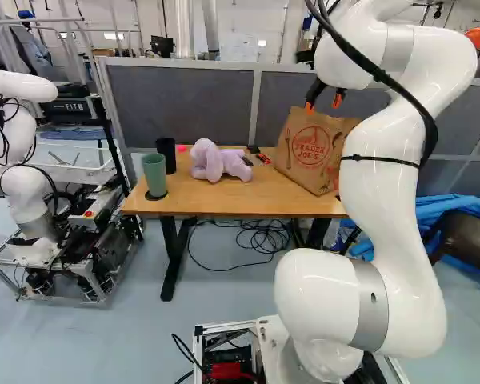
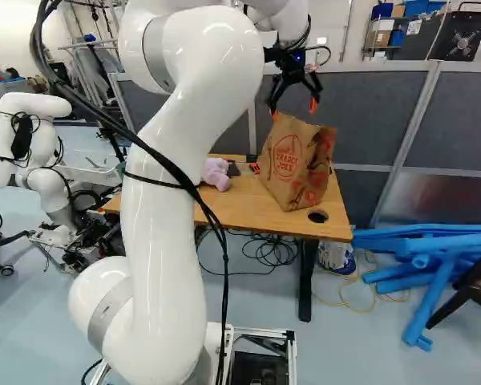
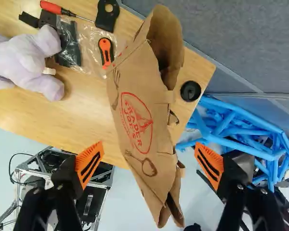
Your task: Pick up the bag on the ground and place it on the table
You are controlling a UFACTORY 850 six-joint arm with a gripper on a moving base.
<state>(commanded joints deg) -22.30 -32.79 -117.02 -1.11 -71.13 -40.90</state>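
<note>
The brown paper bag [image 2: 287, 170] is set on the wooden table [image 1: 216, 202] (tipped a bit); the gripper [image 3: 150, 162] is spread wide, and no lifting seems left.

A robotics lab or workshop, shown by another robot [image 1: 28, 180], grey partitions [image 1: 180, 104] and coiled cables [image 1: 260, 238].

The desk [image 1: 224, 202] is tan; at its right end, a brown bag [image 1: 315, 160] with a red oval emblem and dark brown utensil prints. By its left edge, a sage-green cup [image 1: 154, 176] and a black cup [image 1: 167, 154]. Toward its back edge, a lilac plush toy [image 1: 214, 163]. Black gripper [image 2: 294, 110], orange pads [image 3: 89, 162] with black stripes.
</note>
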